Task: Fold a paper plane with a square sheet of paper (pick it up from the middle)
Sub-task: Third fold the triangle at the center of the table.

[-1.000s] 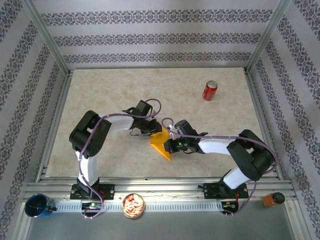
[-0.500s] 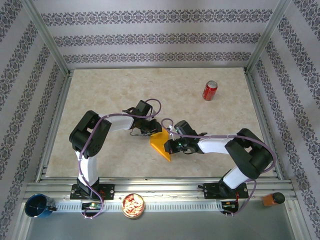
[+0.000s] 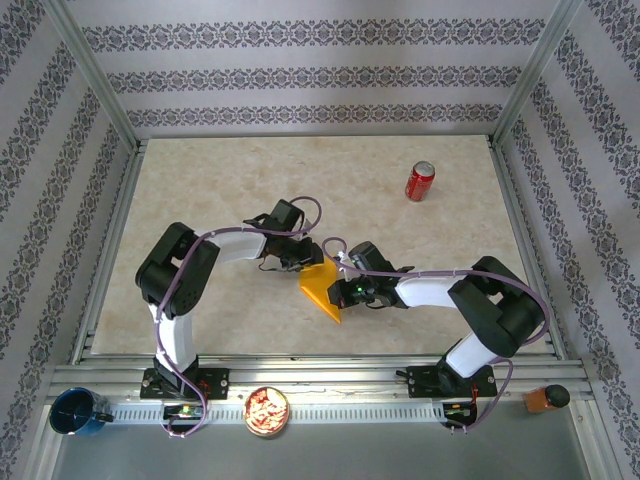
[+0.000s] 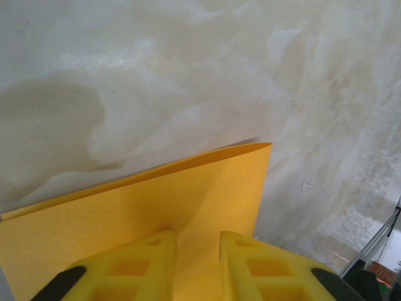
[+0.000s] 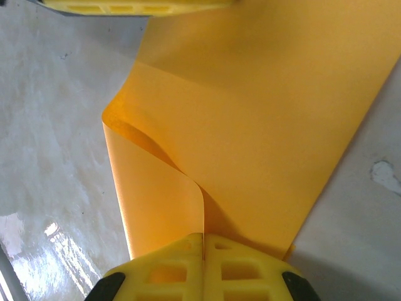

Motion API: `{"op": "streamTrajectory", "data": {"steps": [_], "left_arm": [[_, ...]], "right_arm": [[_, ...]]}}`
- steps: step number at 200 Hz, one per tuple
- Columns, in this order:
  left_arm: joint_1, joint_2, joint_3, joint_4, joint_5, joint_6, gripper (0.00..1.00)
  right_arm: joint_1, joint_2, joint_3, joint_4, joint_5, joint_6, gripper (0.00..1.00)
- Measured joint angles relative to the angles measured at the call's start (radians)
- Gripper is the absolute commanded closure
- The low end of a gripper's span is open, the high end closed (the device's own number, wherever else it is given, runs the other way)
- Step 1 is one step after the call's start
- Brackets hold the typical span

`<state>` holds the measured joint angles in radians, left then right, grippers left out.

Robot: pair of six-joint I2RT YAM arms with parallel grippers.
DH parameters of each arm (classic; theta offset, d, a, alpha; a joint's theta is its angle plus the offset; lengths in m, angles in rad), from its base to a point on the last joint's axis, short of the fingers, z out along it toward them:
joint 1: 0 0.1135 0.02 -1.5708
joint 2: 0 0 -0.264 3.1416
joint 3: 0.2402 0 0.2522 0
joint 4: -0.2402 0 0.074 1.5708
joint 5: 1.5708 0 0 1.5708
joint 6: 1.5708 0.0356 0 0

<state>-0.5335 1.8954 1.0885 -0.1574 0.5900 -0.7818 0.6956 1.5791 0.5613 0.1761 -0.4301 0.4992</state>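
BENCH-TOP PAPER FOLD: The right gripper [image 5: 203,244] is clamped tight on a sheet of thin orange-yellow paper [image 5: 263,119], its moulded yellow fingers [image 5: 160,269] pressed together with no gap between them. A flap of the sheet curls up from the left and runs down into the closed jaws. The rest of the sheet spreads flat ahead of the fingertips over the pale, marbled bench [image 5: 50,125].

Opposite, the left gripper [image 4: 197,241] hovers over the same sheet with its jaws a narrow slit apart, orange-yellow paper showing through the gap. Whether those fingers press on the paper cannot be told. The sheet's far edge runs just ahead of the left fingertips and ends in a corner up and to their right, with bare bench beyond it.

From the top camera, the two grippers face each other with the sheet between them. It forms a creased wedge that tapers toward the arm bases. A red soda can [image 3: 420,181] stands upright well apart from both, beyond the right gripper and off to its right.
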Motion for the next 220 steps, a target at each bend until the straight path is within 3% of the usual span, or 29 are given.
{"op": "streamTrajectory", "data": {"steps": [37, 58, 89, 129, 178, 220], "left_arm": [[0.000, -0.114, -0.017, -0.007, -0.034, -0.007, 0.67], [0.000, -0.196, -0.071, 0.005, -0.055, -0.016, 0.75], [0.000, -0.307, -0.229, 0.077, -0.044, -0.092, 0.96], [-0.019, -0.408, -0.420, 0.240, -0.021, -0.224, 1.00], [-0.129, -0.373, -0.466, 0.400, -0.037, -0.336, 1.00], [-0.170, -0.280, -0.472, 0.488, -0.069, -0.395, 1.00]], "right_arm": [[0.000, 0.000, -0.002, 0.005, 0.000, 0.003, 0.97], [0.000, 0.000, -0.002, 0.006, 0.000, 0.004, 0.97], [0.000, -0.002, -0.006, 0.013, 0.010, 0.015, 0.97], [0.000, -0.008, -0.014, 0.020, 0.019, 0.026, 0.97], [0.000, -0.007, -0.014, 0.026, 0.019, 0.030, 0.97], [0.000, -0.007, -0.014, 0.027, 0.022, 0.030, 0.97]]}}
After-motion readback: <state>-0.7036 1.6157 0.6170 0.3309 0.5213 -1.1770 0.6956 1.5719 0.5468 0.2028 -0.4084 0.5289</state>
